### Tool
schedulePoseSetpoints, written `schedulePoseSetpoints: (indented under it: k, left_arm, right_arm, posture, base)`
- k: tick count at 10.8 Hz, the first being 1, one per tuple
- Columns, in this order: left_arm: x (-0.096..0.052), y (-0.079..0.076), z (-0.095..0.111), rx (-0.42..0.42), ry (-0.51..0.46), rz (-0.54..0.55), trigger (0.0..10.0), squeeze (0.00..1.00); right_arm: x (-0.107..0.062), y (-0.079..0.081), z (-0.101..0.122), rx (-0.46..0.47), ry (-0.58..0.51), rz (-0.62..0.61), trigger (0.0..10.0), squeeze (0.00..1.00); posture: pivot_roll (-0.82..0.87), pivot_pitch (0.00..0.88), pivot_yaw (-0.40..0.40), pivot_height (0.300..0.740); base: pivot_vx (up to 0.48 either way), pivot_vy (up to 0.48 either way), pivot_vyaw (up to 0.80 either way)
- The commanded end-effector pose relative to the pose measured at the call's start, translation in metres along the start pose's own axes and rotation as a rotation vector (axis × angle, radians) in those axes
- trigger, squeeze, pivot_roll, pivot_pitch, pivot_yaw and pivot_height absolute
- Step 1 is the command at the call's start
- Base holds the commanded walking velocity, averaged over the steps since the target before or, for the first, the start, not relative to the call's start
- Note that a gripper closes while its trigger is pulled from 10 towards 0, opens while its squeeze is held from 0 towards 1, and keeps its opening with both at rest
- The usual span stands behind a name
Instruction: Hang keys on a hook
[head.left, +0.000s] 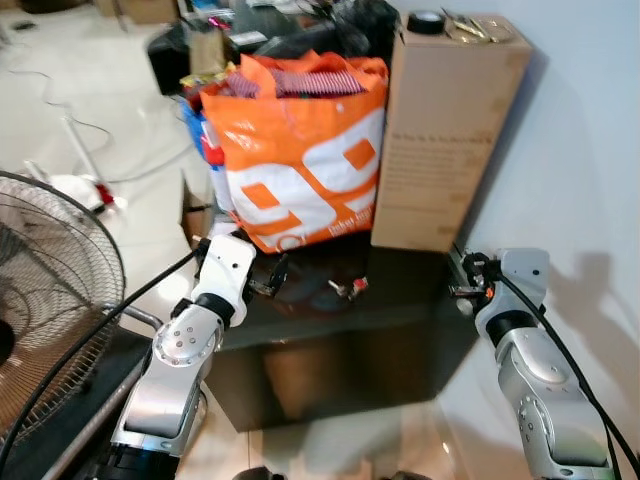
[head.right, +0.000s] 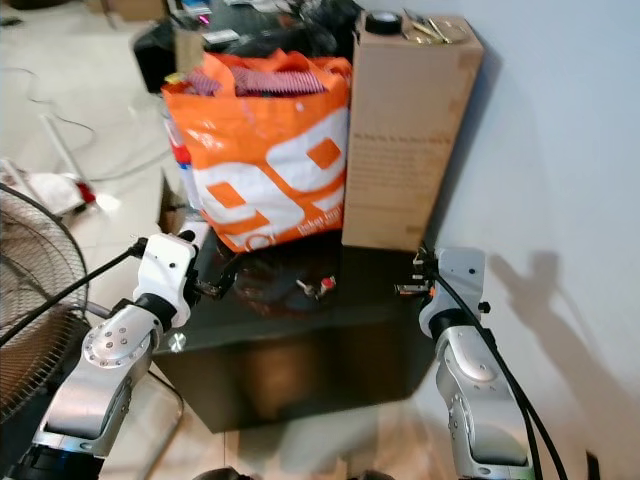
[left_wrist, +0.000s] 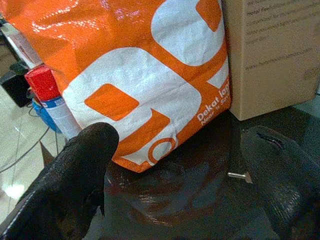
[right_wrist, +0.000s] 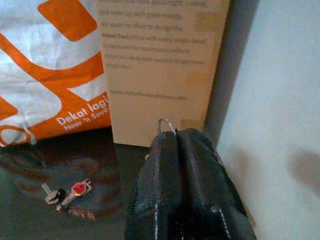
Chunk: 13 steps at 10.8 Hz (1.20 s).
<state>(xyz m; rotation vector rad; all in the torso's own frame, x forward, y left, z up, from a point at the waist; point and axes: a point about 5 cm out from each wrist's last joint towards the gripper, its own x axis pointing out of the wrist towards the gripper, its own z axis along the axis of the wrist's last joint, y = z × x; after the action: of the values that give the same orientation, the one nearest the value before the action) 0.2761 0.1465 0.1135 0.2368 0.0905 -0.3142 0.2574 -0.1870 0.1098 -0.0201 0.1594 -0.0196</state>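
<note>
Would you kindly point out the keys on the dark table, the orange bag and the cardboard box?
keys (right_wrist: 67, 192), right wrist view, on the red tag.
orange bag (head.left: 300, 170), left eye view, on its printed front.
cardboard box (head.right: 400, 150), right eye view, on its front face.

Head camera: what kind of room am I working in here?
Probably a lived-in home corner used for storage: a stuffed orange shopping bag and a tall cardboard box sit on a dark low table against a pale wall, with a standing fan on the tiled floor.
</note>
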Motion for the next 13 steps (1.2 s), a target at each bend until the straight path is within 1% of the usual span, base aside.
schedulePoseSetpoints:
  k: [1, 10, 13]
  left_arm:
    - [0.0002, 0.0032, 0.0009, 0.006, -0.003, 0.015, 10.0, 0.22]
    - [-0.0005, 0.0023, 0.0002, 0.007, -0.004, 0.016, 10.0, 0.22]
    - [0.0023, 0.0007, 0.001, 0.009, -0.008, 0.003, 10.0, 0.22]
  right_arm:
    - [0.0018, 0.0, 0.0013, -0.006, -0.002, 0.0, 10.0, 0.0]
    - [0.0019, 0.0025, 0.0012, -0.019, -0.008, 0.013, 10.0, 0.0]
    - [0.0, 0.0027, 0.0007, -0.033, -0.009, 0.021, 10.0, 0.0]
  posture:
    - [-0.06, 0.0, 0.042, 0.74]
    - [-0.06, 0.0, 0.044, 0.74]
    - [-0.08, 0.0, 0.054, 0.74]
  base:
    - [-0.281, 0.0, 0.0]
    - [-0.281, 0.0, 0.0]
    - [-0.281, 0.0, 0.0]
